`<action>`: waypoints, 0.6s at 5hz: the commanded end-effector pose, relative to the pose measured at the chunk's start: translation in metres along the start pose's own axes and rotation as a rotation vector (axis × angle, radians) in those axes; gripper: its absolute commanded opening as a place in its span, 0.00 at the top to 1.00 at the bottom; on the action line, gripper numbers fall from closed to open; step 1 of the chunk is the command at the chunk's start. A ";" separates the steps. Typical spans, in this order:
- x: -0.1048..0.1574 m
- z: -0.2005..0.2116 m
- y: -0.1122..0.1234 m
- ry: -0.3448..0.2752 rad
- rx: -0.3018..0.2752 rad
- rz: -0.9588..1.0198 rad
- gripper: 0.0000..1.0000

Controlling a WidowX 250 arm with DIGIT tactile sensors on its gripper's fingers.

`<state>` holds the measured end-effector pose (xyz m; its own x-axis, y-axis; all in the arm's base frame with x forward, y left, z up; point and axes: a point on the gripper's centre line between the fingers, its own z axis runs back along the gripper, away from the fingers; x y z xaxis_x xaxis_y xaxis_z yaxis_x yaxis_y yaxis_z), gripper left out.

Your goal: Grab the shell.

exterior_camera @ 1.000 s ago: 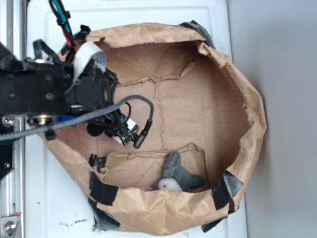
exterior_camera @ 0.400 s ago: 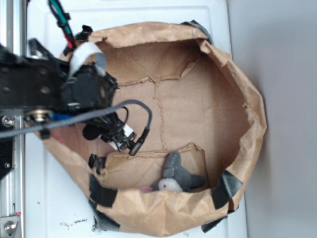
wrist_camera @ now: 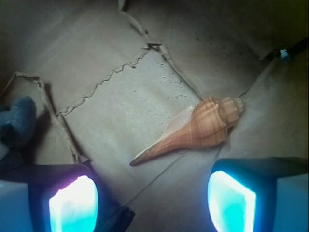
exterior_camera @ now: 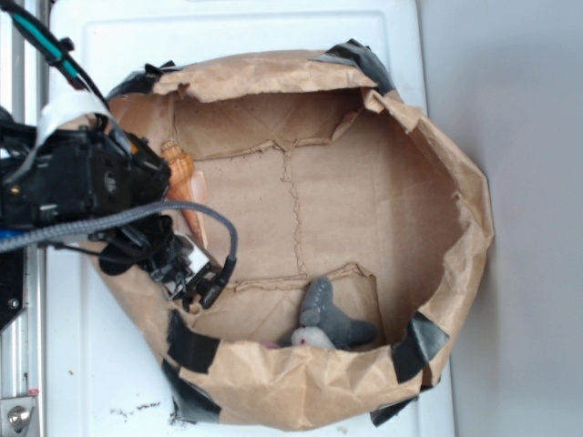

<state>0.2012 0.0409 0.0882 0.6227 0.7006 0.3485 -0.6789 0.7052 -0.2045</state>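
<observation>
The gripper (wrist_camera: pixel 152 203) hangs spread wide above the shell (wrist_camera: pixel 195 131), which lies flat on brown paper (wrist_camera: pixel 120 96).

You have bare cardboard floor all around the shell (wrist_camera: pixel 200 131), with the open jaws above it. The paper wall (exterior_camera: pixel 460 191) rises just beyond its wide end. The plush toy (exterior_camera: pixel 328 320) lies well apart.

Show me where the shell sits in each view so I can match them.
Exterior: the shell lies at the left of the paper-lined basin, partly hidden behind the arm.
Wrist: the shell lies right of centre, above the open hand, untouched.
Shared landmark: the grey plush.
</observation>
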 end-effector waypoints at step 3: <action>0.079 0.004 0.005 -0.136 0.047 -0.015 0.00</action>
<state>0.2454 0.0802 0.0968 0.6256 0.6655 0.4072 -0.6798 0.7210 -0.1339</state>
